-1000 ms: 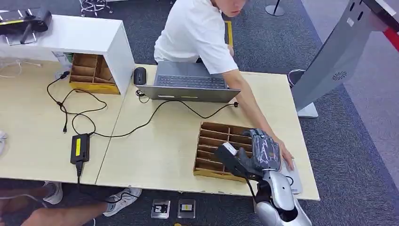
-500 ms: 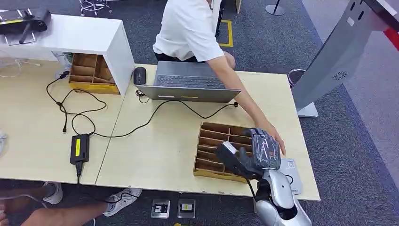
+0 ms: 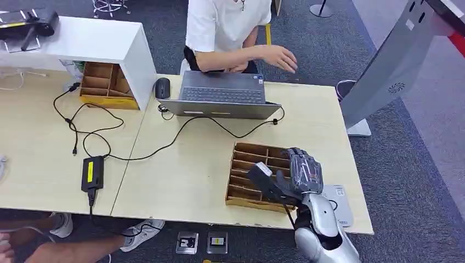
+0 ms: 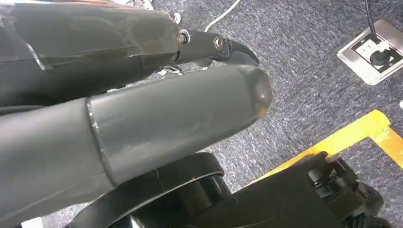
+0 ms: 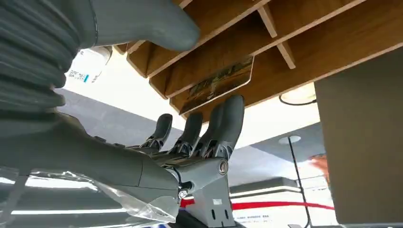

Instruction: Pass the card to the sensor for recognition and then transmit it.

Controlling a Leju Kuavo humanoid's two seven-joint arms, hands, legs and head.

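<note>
Hovering over the near right part of the table (image 3: 186, 181), the right hand (image 3: 299, 172) sits above the right end of the wooden divider box (image 3: 249, 170), its fingers (image 5: 228, 121) spread and stretched toward the slots with nothing between them and the thumb (image 5: 142, 21). In the right wrist view the fingertips lie just beside the edge of a card (image 5: 218, 83) that stands in one of the box's slots; whether they touch it cannot be told. The card bears a dark printed picture and leans along a wooden partition. Just right of the box, on the table near its edge, lies a flat white sensor pad (image 3: 337, 200), partly behind the silver forearm.

The left hand (image 4: 142, 109) appears in the left wrist view, hanging above grey carpet (image 4: 304, 95) with its thick thumb and a darker finger drawn close together; nothing is seen in it, and whether it is clenched cannot be told.

Farther out, an open laptop (image 3: 222, 98) stands at the far edge of the table, with a black mouse (image 3: 163, 87) to its left and a cable running to a black power brick (image 3: 92, 172) on the left. A person (image 3: 230, 33) in a white shirt stands behind the laptop, one hand raised clear of the table. A second wooden box (image 3: 104, 85) sits under a white shelf (image 3: 82, 41) at far left.
</note>
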